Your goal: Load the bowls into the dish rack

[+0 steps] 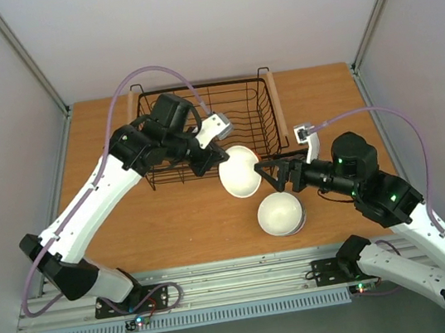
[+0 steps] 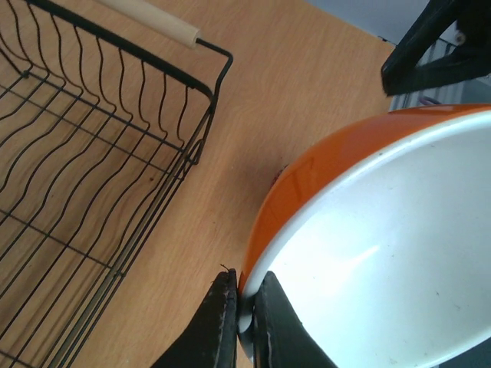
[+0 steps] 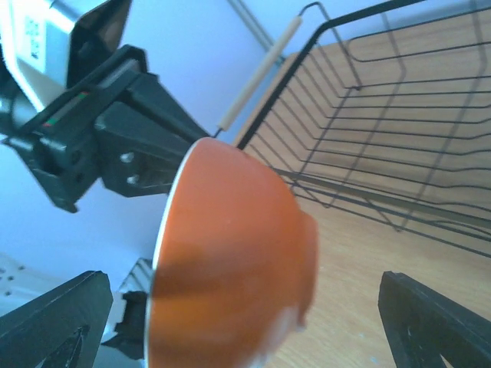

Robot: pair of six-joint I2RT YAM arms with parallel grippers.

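Observation:
An orange bowl (image 1: 240, 170) with a white inside hangs tilted above the table, just in front of the dish rack (image 1: 208, 127). My left gripper (image 1: 220, 160) is shut on its rim; in the left wrist view the fingertips (image 2: 226, 307) pinch the rim of the orange bowl (image 2: 368, 230). My right gripper (image 1: 268, 175) stands open at the bowl's right side. Seen from the right wrist, the orange bowl (image 3: 230, 268) sits between the wide-spread jaws of the right gripper (image 3: 238, 314), with neither finger touching it. A white bowl (image 1: 281, 213) rests on the table below.
The black wire dish rack (image 3: 399, 130) with wooden bar handles (image 2: 153, 19) stands at the back middle of the wooden table (image 1: 172, 224). The left arm lies across the rack's front left corner. Grey walls enclose the table on three sides.

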